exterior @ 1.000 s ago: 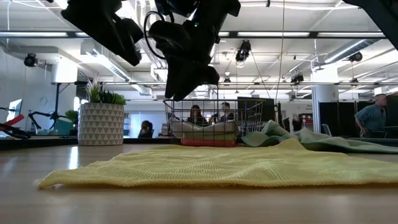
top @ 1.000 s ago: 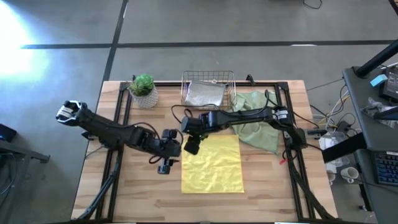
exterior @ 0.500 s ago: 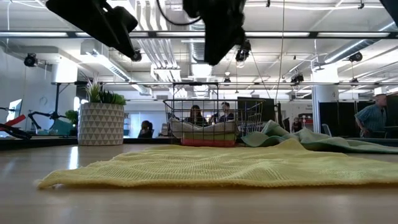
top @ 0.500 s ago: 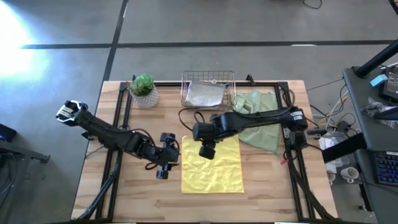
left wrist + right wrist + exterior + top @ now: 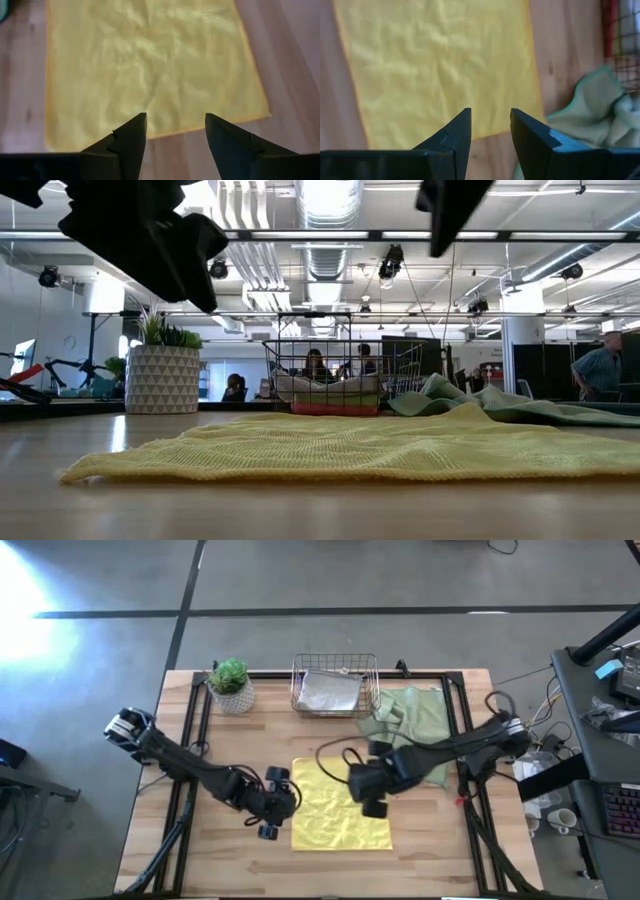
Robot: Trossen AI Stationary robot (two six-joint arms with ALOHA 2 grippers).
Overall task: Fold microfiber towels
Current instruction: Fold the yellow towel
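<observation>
On the left of the desk (image 5: pixel 230 860), the left gripper (image 5: pixel 268 828) has slid toward the near edge and now hangs by the middle of the yellow towel's left edge. A second ago it sat further up that left edge. Its jaws stand wide with nothing between them, and the wrist view shows the towel's hem lying just past their tips.

The yellow towel itself has not shifted: it lies flat and unfolded in the middle of the desk, a little rumpled but spread to its full square.

The right gripper (image 5: pixel 373 806) has made the bigger move. A second ago it hovered over the towel's far left corner, close to the left gripper; now it has swept across to the towel's right part. Its jaws are parted, somewhat narrower than the left pair, and hold nothing.

Further right, the pale sage green towel (image 5: pixel 415 725) lies crumpled beside the copper wire basket (image 5: pixel 335 683), which holds a grey towel (image 5: pixel 328 693). The potted plant (image 5: pixel 231 683) stands at the far left.

The two arms now stand spread to opposite sides of the towel, which looks like lining up for a first fold away from the near edge. No corner is pinched yet, so the fold has not begun.
</observation>
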